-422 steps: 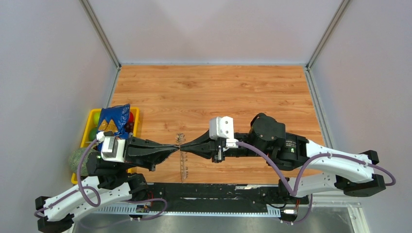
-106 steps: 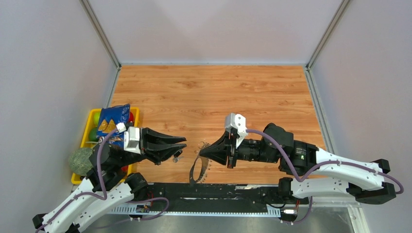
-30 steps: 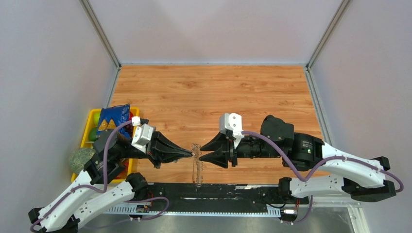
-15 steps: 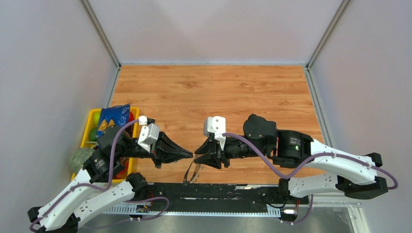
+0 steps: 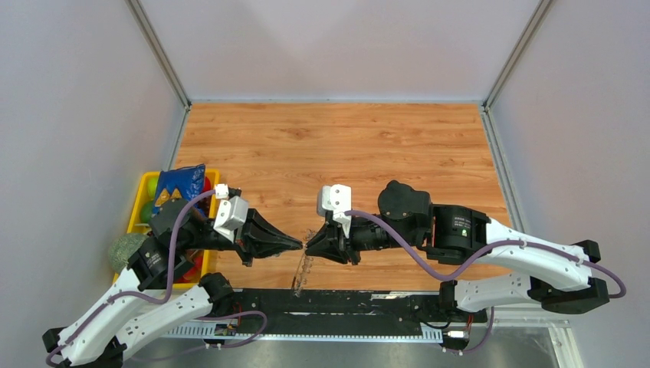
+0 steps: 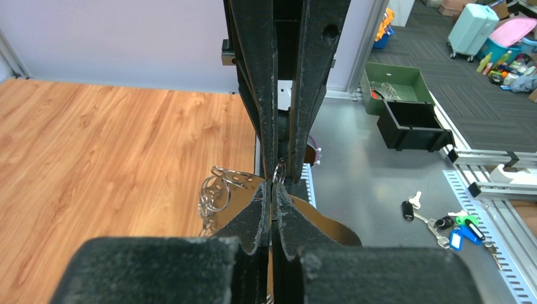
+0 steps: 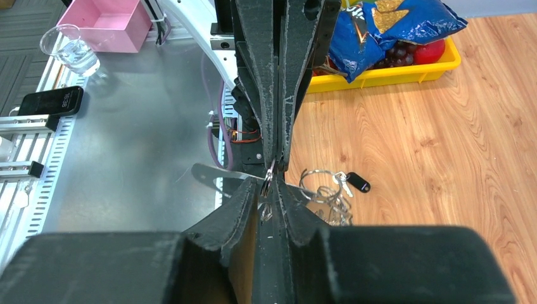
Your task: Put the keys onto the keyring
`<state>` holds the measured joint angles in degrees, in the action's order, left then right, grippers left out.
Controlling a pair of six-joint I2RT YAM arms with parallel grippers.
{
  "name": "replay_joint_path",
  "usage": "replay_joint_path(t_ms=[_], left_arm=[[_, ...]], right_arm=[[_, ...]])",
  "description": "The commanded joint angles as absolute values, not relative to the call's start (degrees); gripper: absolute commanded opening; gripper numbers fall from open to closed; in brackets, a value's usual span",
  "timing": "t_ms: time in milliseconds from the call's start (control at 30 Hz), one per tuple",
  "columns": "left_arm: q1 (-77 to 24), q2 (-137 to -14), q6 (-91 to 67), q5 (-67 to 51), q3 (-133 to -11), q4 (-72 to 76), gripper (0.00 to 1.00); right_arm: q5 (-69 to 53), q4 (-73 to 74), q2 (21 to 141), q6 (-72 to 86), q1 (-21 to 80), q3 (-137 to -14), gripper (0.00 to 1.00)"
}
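One yellow plastic tray (image 7: 392, 75) holding a blue crinkled snack bag (image 7: 386, 25) and some fruit sits at the left edge of the bench, well apart from the work and seemingly no part of it. Right of it, the left gripper (image 5: 298, 245) has its jaws clenched tight on a small wire loop at the rim of the large thin grey metal keyring (image 5: 300, 272). The keyring hangs from the fingertips above the wood by the bench's near edge, edge-on to the overhead camera, with its fringe of small metal loops (image 6: 218, 190) dangling. That pinch probably keeps the hoop steady and clear of the bench so a second hand can work the loop. The right gripper (image 5: 310, 247) meets it tip to tip from the other side, jaws almost together around the same stretch of wire, apparently gripping it too. Two grips that close could let the arms spread the loop open. A tiny key (image 7: 361, 184) with a black oblong plastic head and short silver blade shows just past the fingertips, beside the loops. Whether it already hangs on the hoop or lies on the wood I cannot tell.
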<state>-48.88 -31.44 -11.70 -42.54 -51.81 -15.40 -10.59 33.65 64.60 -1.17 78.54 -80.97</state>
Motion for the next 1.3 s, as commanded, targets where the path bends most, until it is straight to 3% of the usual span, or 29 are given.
replay_joint_path(t_ms=[0, 100, 200, 467, 533, 700, 833, 1033, 1267], left_arm=[[-48.9, -30.6, -10.9, -42.2, -54.2, -13.2, 0.0], [-49.0, -30.5, -11.0, -42.3, -54.1, -12.8, 0.0], [-48.9, -30.5, -11.3, -42.5, -53.9, -12.4, 0.0], [-48.9, -30.9, -11.4, -43.5, -53.0, -11.1, 0.0], [-49.0, -30.8, -11.3, -43.8, -52.9, -11.0, 0.04], [-48.9, -29.1, -10.9, -42.8, -52.4, -10.5, 0.36], [-48.9, -26.9, -11.2, -40.1, -51.5, -9.8, 0.5], [-48.9, -26.3, -14.0, -35.3, -48.5, -6.4, 0.55], [-48.9, -29.5, -17.8, -24.3, -44.7, -8.1, 0.54]], right_arm=[[-10.6, 32.8, 64.9, -0.8, 78.3, -83.2, 0.18], [-10.3, 32.8, 65.1, -0.8, 78.3, -83.3, 0.12], [-9.9, 32.4, 65.2, -0.6, 78.3, -83.3, 0.0], [-9.8, 28.4, 62.6, -0.8, 78.3, -80.1, 0.0], [-9.7, 27.9, 62.2, -1.0, 78.3, -79.6, 0.0], [-7.9, 26.2, 60.2, -0.8, 78.3, -78.3, 0.0], [-6.6, 24.6, 58.0, -0.6, 78.3, -76.6, 0.0], [-5.6, 22.3, 54.4, -0.4, 78.3, -73.1, 0.0], [-3.6, 21.8, 50.0, -0.3, 78.3, -70.6, 0.0]])
